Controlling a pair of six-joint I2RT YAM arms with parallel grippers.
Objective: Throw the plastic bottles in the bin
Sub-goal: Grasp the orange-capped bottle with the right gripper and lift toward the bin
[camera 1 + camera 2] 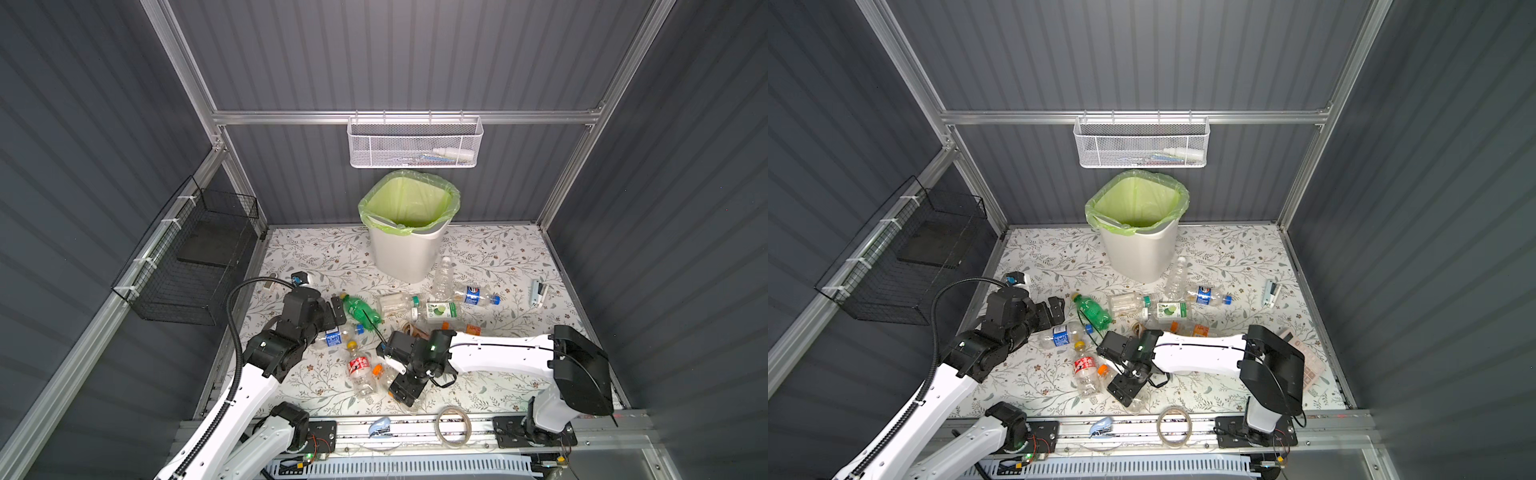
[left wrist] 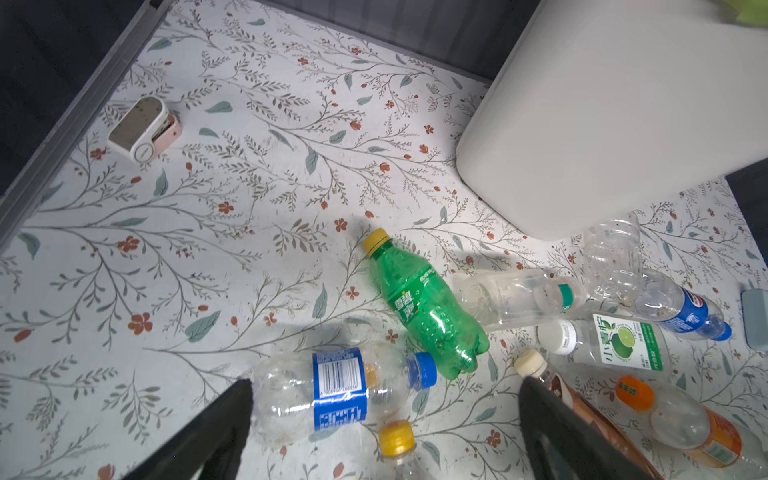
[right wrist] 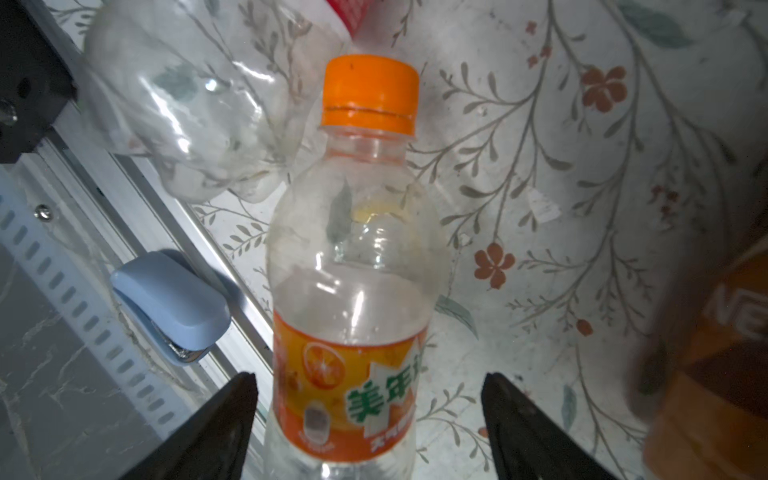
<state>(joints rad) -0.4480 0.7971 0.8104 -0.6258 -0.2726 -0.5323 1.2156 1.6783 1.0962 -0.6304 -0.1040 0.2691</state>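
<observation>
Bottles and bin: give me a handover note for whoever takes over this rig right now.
Left gripper: open, empty, near the blue-label bottle.
Right gripper: open, jaws either side of the orange-label bottle, not gripping yet.
Bin: at the back of the table, no bottle seen inside.
Done: nothing binned.
Left: all bottles, scattered on the table before the bin.

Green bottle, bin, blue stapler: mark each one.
green bottle (image 1: pixel 357 306): a top view, on its labelled body.
bin (image 1: pixel 405 255): a top view, on its white front wall.
blue stapler (image 3: pixel 170 297): right wrist view, on its top cover.
</observation>
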